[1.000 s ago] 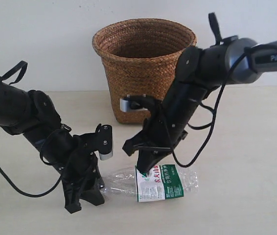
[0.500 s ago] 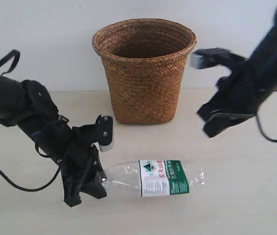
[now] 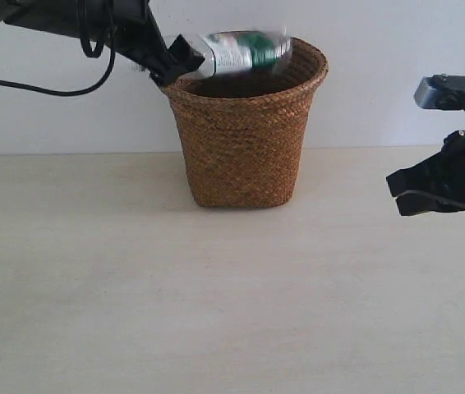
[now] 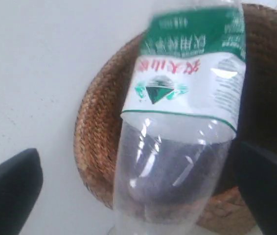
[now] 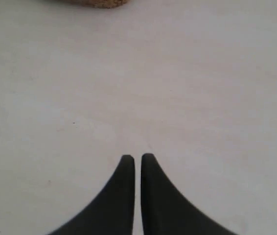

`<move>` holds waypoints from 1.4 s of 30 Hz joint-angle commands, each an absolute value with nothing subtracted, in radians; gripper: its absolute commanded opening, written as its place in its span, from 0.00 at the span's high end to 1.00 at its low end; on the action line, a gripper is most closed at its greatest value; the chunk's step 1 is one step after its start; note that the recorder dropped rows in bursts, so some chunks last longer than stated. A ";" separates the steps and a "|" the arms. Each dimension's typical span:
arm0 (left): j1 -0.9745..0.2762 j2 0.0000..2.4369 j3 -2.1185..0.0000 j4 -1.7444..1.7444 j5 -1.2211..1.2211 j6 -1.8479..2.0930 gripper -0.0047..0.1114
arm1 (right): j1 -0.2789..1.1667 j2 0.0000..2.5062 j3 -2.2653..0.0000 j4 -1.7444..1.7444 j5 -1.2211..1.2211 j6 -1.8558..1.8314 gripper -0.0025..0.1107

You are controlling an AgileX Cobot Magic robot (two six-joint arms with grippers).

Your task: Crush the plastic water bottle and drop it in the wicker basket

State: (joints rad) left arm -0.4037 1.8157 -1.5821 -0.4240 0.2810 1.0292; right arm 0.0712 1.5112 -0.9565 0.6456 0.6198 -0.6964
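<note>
Releasing the plastic water bottle (image 3: 241,51), the wide-apart left gripper (image 4: 138,156) should hover above the left rim of the wicker basket (image 3: 241,139); right gripper (image 5: 137,159) pinched together.

Smeared in the exterior view: clear thin plastic water bottle with white-and-green label (image 3: 242,49), outline soft, neck end lost behind the black left gripper (image 3: 177,60); cropped at the top-left corner, its arm; screened by its own front wall, most of the inside of the brown woven wicker basket (image 3: 245,139); in the left wrist view, both bottle ends cropped by the frame, small label print unreadable, dark fingers (image 4: 9,191) cropped and out of focus; in the right wrist view, only a basket sliver at the edge.
</note>
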 commanded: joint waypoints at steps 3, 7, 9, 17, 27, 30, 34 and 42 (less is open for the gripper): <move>-0.405 1.815 -1.591 -0.362 0.396 1.004 0.31 | 0.093 1.511 -0.954 0.654 0.594 -0.717 0.98; -0.405 1.808 -1.591 -0.362 0.441 1.002 0.46 | 0.093 1.511 -0.954 0.654 0.589 -0.717 0.98; -0.405 1.803 -1.591 -0.362 0.492 1.002 0.62 | 0.093 1.511 -0.954 0.654 0.573 -0.717 0.98; -0.405 1.774 -1.591 -0.331 0.726 0.897 0.93 | 0.093 1.511 -0.964 0.647 0.516 -0.692 0.98; -0.371 1.726 -1.578 -0.022 1.221 0.341 0.93 | 0.056 1.497 -1.148 0.098 0.951 -0.259 0.98; -0.346 1.663 -1.509 -0.013 1.221 0.288 0.93 | 0.012 1.456 -1.134 0.104 0.936 -0.235 0.98; -0.295 1.495 -1.300 -0.013 1.162 0.266 0.93 | -0.059 1.293 -1.018 0.098 0.763 -0.211 0.98; -0.267 1.085 -0.918 -0.013 0.782 0.179 0.93 | -0.060 0.889 -0.747 0.129 0.432 -0.211 0.98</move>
State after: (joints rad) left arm -0.2689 1.1836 -0.9911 -0.0108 0.8688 0.2163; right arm -0.0534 0.9839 -0.7920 0.1170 0.5058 -0.2089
